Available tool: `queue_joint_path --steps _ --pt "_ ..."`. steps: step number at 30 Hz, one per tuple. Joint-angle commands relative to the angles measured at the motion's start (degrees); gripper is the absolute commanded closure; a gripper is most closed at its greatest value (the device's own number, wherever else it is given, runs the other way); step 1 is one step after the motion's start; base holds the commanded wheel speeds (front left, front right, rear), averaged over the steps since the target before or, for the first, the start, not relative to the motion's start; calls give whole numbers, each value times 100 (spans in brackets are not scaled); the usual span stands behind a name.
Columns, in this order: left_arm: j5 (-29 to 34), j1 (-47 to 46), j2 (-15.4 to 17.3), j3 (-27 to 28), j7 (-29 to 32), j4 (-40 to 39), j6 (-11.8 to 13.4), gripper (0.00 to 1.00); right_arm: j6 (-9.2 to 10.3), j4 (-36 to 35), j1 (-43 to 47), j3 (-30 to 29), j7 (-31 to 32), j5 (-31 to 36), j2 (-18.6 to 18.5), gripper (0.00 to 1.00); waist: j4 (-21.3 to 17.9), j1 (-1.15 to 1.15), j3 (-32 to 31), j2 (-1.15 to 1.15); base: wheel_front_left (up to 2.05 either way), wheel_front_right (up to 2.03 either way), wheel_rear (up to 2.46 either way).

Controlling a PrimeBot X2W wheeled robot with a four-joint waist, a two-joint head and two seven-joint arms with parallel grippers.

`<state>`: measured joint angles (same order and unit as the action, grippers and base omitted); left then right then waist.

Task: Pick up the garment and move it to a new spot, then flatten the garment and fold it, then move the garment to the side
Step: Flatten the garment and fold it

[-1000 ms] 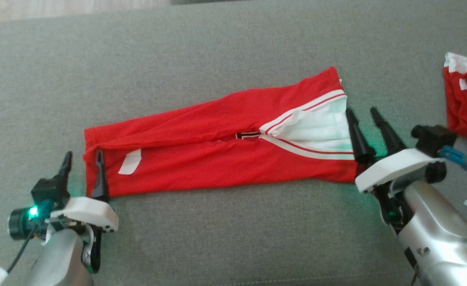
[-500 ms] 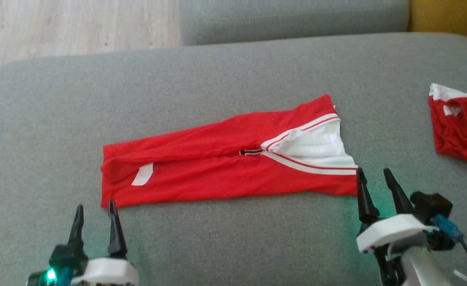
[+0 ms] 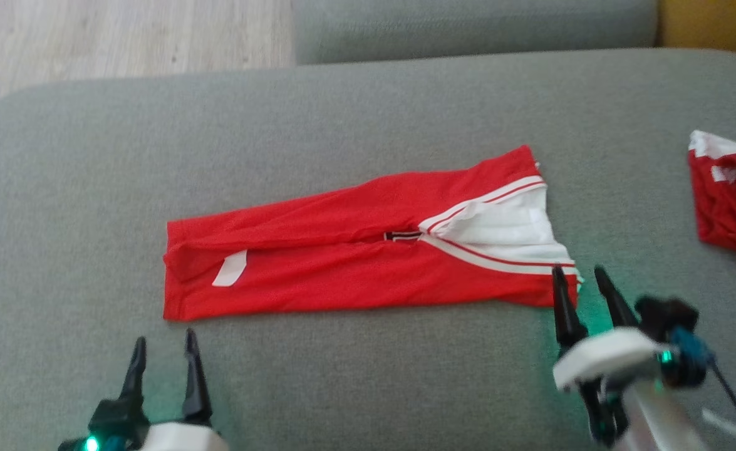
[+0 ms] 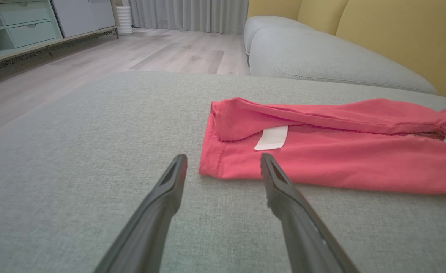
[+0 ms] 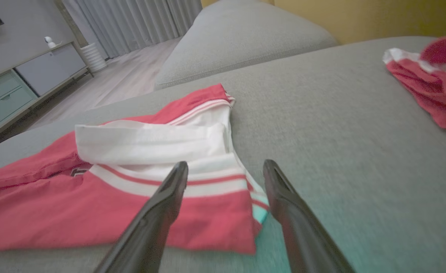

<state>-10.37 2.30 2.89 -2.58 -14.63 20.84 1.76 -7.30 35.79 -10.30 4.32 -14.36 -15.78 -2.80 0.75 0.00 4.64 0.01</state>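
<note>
The left gripper (image 3: 164,338), jaws wide and empty, has backed off; the garment (image 3: 355,269) now lies just ahead of its tips, folded into a long strip (lengthwise fold apparently done). The right gripper (image 3: 577,270), equally spread and empty, has withdrawn too, tips beside the garment's nearest corner. A crosswise fold likely comes next.

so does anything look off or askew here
The garment lies in a long strip, slanted on the cushion; its two folded flaps gape at the right end, baring the white inside. Another red garment lies crumpled farther right.
</note>
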Motion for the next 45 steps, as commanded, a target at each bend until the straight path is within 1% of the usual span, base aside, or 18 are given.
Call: queue_joint_path --steps 1,4,5,7,13,15,18,19,20,21,22,25,30,34,36,40,43,45 --pt "-60 -320 0 85 -37 -178 3 0 -19 -46 -488 134 -63 69 -9 0 68 0 138 -1 0 0 0" --pt "-124 -447 0 -47 -37 -153 16 0 -19 388 -946 76 -63 173 -9 0 168 0 320 -1 0 0 0" --pt "-174 -519 -1 -129 -37 -130 28 0 -19 748 -1221 -19 -53 241 -9 0 247 0 445 -1 0 0 0" --pt "-210 -576 -1 -213 -37 -112 33 0 -19 1097 -1475 -134 -37 319 -9 0 321 0 556 -1 0 0 0" --pt "-307 -734 -1 -324 -37 -71 70 0 -19 1997 -1994 -452 38 396 -12 0 501 0 859 -1 0 0 0" --pt "-320 -786 -1 -341 -37 -72 69 0 -19 2171 -2055 -300 59 199 -11 0 543 0 931 -1 0 0 0" --pt "-334 -821 -1 -340 -37 -68 79 0 -19 2272 -2010 196 123 -314 -10 0 562 0 974 -1 0 0 0" --pt "-334 -821 -1 -340 -37 -68 79 0 -19 2272 -2010 196 123 -314 -10 0 562 0 974 -1 0 0 0" --pt "-336 -829 -1 -344 -37 -64 79 0 -19 2270 -1971 370 159 -504 -10 51 559 0 981 -1 0 0 0" --pt "-342 -837 -1 -350 -37 -60 82 0 -19 2272 -1931 507 191 -673 -10 82 548 0 985 -1 0 0 0" --pt "-349 -846 -1 -360 -37 -56 81 0 -19 2272 -1900 622 201 -800 -9 100 533 0 985 -1 0 0 0" --pt "-359 -868 -1 -384 -37 -53 73 0 -19 2272 -1882 723 86 -954 -64 100 457 0 976 -1 0 0 0" --pt "-353 -906 -1 -430 -37 -63 29 0 -19 2106 -1982 463 -53 -990 -420 100 304 0 917 -1 0 0 0" --pt "-356 -883 -1 -488 -37 -39 -10 0 -19 1588 -1980 130 -60 -801 -725 100 176 0 831 -1 0 0 0" --pt "-347 -849 -1 -526 -37 -11 -39 0 -19 1299 -1961 33 -61 -678 -783 100 113 0 777 -1 0 0 0" --pt "-386 -785 -2 -614 -37 51 -52 0 -19 669 -1948 95 -62 -523 -676 100 54 0 678 -1 0 0 0" --pt "-421 -769 -2 -743 -37 108 -63 0 -19 217 -1897 500 -62 -609 -458 100 115 0 609 -1 0 0 0" --pt "-425 -771 -2 -856 -37 144 -97 0 -19 -2 -1841 903 -62 -778 -333 100 225 0 569 -1 0 0 0"
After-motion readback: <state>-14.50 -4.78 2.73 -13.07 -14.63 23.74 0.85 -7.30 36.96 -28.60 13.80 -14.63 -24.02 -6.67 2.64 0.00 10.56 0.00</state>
